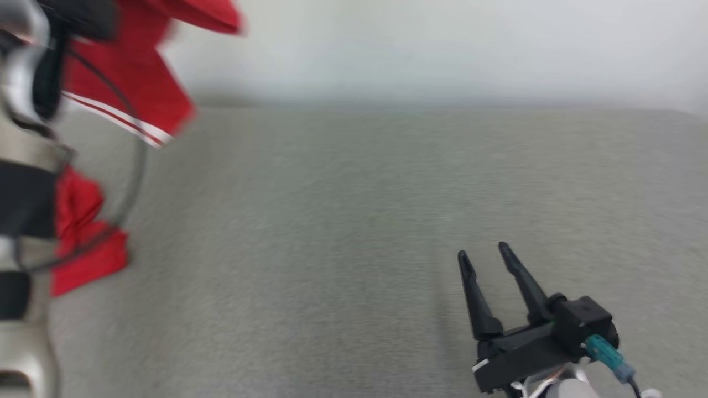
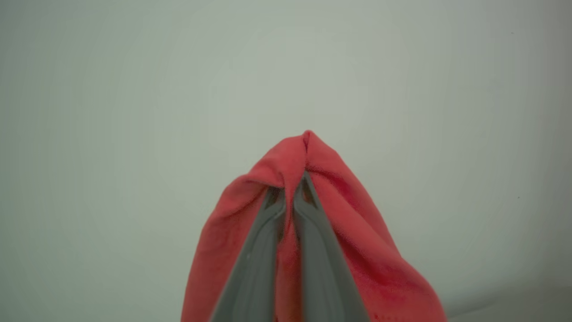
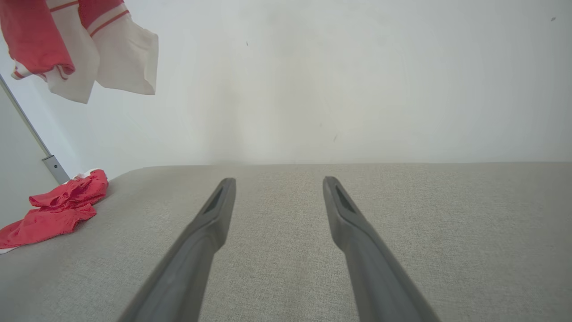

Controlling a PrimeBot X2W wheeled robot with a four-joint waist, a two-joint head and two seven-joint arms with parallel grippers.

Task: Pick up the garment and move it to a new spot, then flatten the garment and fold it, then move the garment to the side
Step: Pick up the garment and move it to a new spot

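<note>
Left pincer (image 2: 292, 190) clamped tight on red white-trimmed garment (image 1: 133, 83), high over far left corner of grey padded surface (image 1: 354, 221); right pincer (image 1: 482, 250) apart near front edge. Mid-relocation, seemingly; next: carrying across, lowering at centre.

The garment (image 1: 133, 94) is smeared by motion blur in the head view, cut off by the top edge and partly hidden behind the left arm (image 1: 22, 166). In the left wrist view its folds wrap the tips of the left gripper (image 2: 292, 192) and run off the bottom edge
</note>
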